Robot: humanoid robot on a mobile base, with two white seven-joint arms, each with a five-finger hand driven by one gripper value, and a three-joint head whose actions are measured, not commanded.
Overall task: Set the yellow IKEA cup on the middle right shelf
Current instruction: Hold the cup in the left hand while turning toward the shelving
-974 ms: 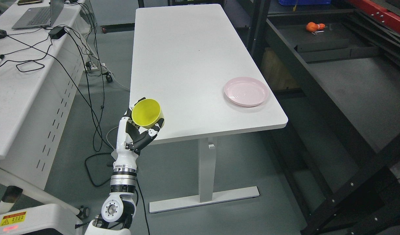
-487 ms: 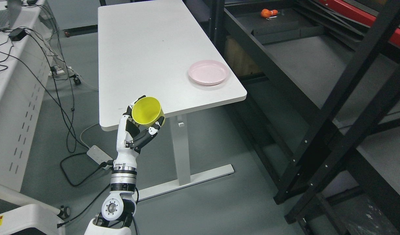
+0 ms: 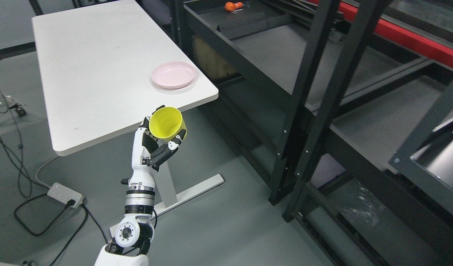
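Filling the right half of the view, the black shelf rack (image 3: 322,85) stands with its dark grey shelf boards (image 3: 281,55) stepping away to the right, crossed by upright and slanted posts; which board counts as the middle right shelf is hard to tell from this angle. Left of it is the white surface (image 3: 93,70), with a pink plate (image 3: 173,75) near its right edge, well apart from the cup. Lower down, the left robot hand (image 3: 156,142) rises from the bottom edge on its white forearm, fingers (image 3: 167,149) curled round the yellow IKEA cup (image 3: 167,125), which it holds in the air just off the near corner of the surface, tilted with its open mouth toward the camera. The right arm does not show. The chief risk, in my judgement, lies in the posts between hand and shelf: a reach across could knock the cup or forearm against one and loosen the grip. Being tilted, the cup may also land on its edge and roll unless righted first
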